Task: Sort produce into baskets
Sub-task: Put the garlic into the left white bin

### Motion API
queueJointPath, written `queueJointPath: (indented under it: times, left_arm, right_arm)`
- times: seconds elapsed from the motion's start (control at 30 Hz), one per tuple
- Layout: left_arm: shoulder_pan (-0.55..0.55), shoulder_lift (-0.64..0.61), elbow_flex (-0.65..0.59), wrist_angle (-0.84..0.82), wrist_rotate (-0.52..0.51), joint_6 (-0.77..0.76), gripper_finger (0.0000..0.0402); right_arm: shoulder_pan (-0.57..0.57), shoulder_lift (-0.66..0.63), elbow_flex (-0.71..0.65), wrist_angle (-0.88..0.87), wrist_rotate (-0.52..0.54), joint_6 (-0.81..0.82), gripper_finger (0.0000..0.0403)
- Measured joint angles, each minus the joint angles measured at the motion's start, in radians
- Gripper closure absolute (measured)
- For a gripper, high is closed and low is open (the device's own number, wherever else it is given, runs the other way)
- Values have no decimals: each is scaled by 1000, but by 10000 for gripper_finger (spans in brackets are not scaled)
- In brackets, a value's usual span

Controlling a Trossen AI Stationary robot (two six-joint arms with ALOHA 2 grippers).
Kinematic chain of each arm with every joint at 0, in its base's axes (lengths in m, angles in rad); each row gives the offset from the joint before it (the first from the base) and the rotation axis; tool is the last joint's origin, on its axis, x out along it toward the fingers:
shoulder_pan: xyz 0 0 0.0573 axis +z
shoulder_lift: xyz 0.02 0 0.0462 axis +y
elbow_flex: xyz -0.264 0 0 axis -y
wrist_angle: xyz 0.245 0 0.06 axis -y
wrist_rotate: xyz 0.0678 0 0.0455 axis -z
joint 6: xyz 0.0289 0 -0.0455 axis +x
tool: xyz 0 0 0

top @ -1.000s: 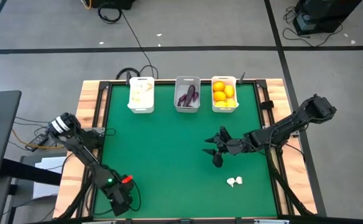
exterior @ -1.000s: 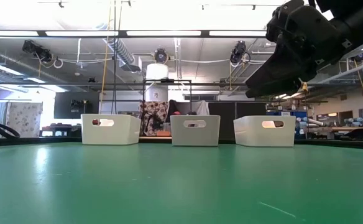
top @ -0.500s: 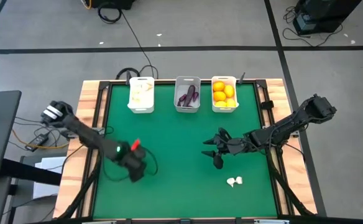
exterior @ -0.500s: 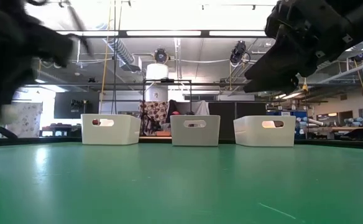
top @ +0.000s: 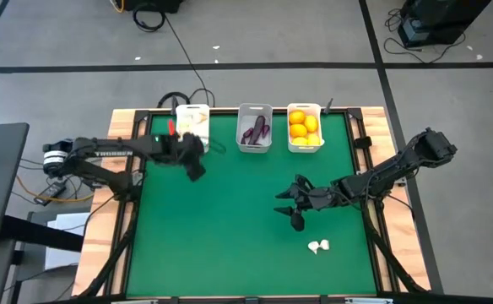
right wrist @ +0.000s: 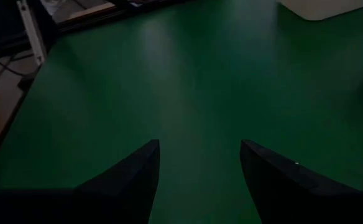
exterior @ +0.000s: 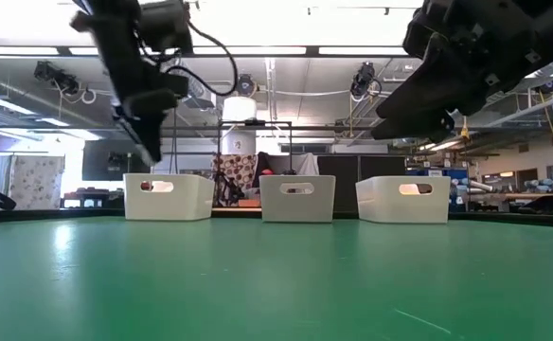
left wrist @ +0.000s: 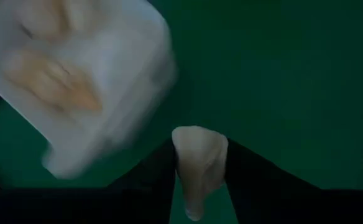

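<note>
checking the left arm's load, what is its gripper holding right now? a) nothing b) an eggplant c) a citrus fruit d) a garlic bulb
d: in the left wrist view an off-white garlic bulb sits pinched between the left gripper's dark fingers, close to the white basket that already has garlic in it.

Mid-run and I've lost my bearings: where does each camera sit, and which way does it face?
High: overhead, straight down; both arms, three baskets, loose garlic bulb.
Low: table height, facing the baskets; left hand, right arm above.
Left wrist: looks past its fingers, shut on a garlic piece, toward the garlic basket.
Right wrist: open hand over green table.
High and low share all three baskets.
</note>
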Motion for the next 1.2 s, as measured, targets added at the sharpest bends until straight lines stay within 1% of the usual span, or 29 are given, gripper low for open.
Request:
queueJointPath:
  times: [0.13, 0.23, 0.37, 0.47, 0.57, 0.63, 0.83, 0.93, 1.03, 1.13, 1.2]
  left_arm:
    - [157, 0, 0, 132, 0, 146, 269]
    - [252, 0, 0, 235, 0, 205, 269]
    - [343, 0, 0, 316, 1, 260, 269]
    - [377, 0, 0, 368, 1, 293, 267]
    - [389, 0, 0, 402, 8, 304, 252]
    - [390, 0, 0, 417, 9, 304, 233]
    - [390, 0, 1, 441, 6, 301, 169]
    - [387, 0, 1, 440, 6, 301, 150]
    - [358, 0, 1, 444, 52, 304, 147]
    - [297, 0, 1, 507, 144, 321, 149]
    - [238, 1, 1, 583, 204, 334, 151]
  right_arm:
    - [2, 0, 0, 4, 10, -8, 170]
    - [-4, 0, 0, 4, 39, -8, 170]
    - [-6, 0, 0, 4, 37, 20, 170]
    - [-8, 0, 0, -3, 42, 79, 170]
    - [-31, -17, 0, -36, 54, 117, 170]
    - [-50, -42, 0, -74, 51, 122, 170]
    - [-101, -148, 0, -197, -4, 114, 170]
    - [-106, -211, 0, -270, -50, 115, 170]
    - [-100, -273, 0, -362, -136, 134, 170]
    - [-82, -316, 0, -458, -305, 172, 170]
    - [-57, -327, 0, -510, -376, 194, 170]
